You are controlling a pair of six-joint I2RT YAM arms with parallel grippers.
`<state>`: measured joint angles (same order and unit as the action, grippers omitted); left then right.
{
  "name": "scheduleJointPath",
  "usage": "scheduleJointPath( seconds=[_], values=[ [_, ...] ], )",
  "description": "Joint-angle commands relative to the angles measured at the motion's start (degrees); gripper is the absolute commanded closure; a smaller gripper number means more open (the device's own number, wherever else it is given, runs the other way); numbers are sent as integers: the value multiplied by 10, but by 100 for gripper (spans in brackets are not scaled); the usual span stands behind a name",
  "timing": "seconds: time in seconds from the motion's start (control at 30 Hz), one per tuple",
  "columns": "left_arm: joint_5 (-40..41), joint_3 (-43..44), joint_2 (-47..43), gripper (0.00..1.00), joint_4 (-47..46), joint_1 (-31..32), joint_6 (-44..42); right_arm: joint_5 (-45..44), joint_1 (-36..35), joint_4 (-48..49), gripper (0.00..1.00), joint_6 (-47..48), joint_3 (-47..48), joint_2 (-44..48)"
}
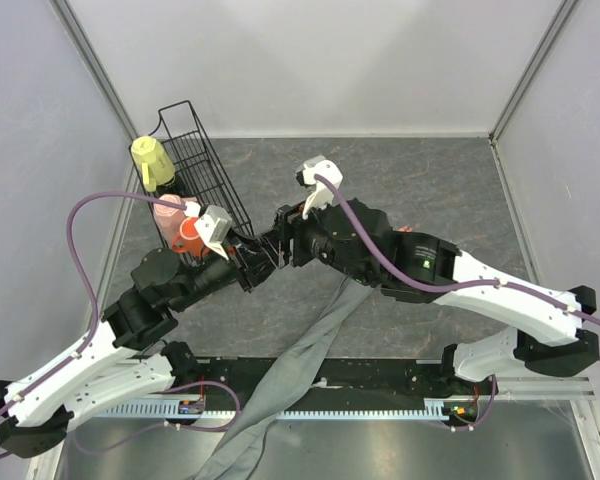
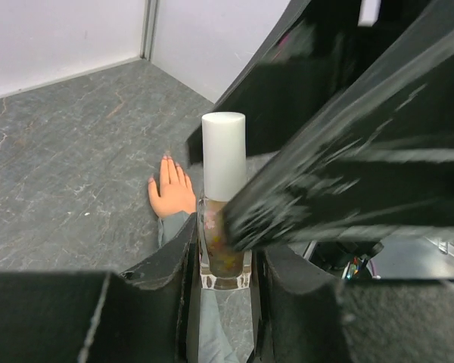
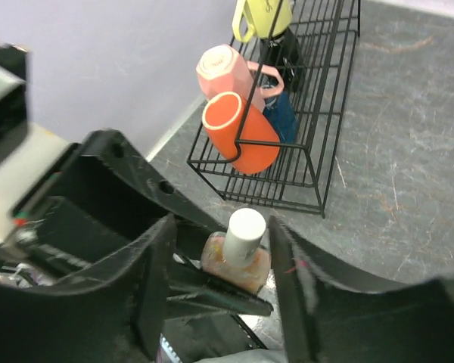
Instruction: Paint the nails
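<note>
My left gripper [image 2: 223,257] is shut on a small glass nail polish bottle [image 2: 224,249] with a white cap [image 2: 223,155], held upright above the table. My right gripper [image 3: 221,223] is open, one finger on each side of the cap [image 3: 246,234] with a gap on both sides. In the left wrist view a blurred right finger [image 2: 310,197] crosses in front of the bottle. The peach mannequin hand [image 2: 172,193] lies flat on the table beyond the bottle, its nails [image 2: 166,157] tiny at the fingertips. Its grey sleeve [image 1: 300,360] runs toward the near edge. In the top view both grippers [image 1: 277,243] meet mid-table.
A black wire rack [image 1: 205,165] stands at the back left beside the left wall. It holds a yellow cup [image 1: 152,162], an orange cup [image 3: 238,140] and a pink cup [image 3: 223,68]. The right arm [image 1: 430,265] lies across the mannequin hand in the top view.
</note>
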<state>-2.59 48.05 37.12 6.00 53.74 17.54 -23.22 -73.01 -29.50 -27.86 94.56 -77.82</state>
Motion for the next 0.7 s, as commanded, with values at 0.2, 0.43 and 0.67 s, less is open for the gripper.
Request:
scheduleJointPath(
  seconds=[0.2, 0.43, 0.67],
  values=[
    [-29, 11, -14, 98, -23, 1, 5, -24, -3, 12, 79, 7, 16, 6],
    [-353, -24, -50, 98, -161, 1, 47, 196, 13, 73, 100, 124, -50, 73],
    [-618, -31, -9, 98, -362, 1, 204, 599, 21, 271, 100, 139, -202, 155]
  ],
)
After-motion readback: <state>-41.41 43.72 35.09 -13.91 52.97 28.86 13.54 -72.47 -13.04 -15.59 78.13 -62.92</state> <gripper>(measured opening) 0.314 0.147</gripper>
